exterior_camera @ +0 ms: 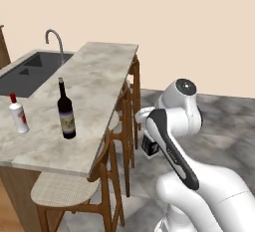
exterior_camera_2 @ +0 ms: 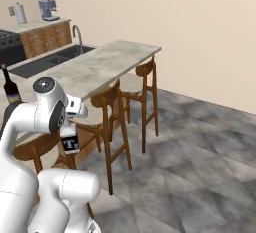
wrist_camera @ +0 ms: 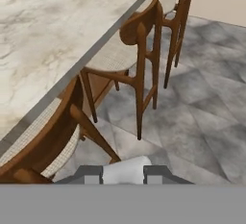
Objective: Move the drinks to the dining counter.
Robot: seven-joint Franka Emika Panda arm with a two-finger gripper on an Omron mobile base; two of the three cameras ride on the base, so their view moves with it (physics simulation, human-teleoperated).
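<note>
Marble-veined dining counter bears glossy wine bottle, white bottle.

Beige marbled surface; dark wine bottle with pale label; white bottle, red cap; brown wooden stools, pale wicker seats; grey mottled floor

We see the beige marble worktop carrying two bottles near its close end: a dark wine bottle upright toward the middle, and a small white red-capped bottle by the sink-side edge, well apart from it.
</note>
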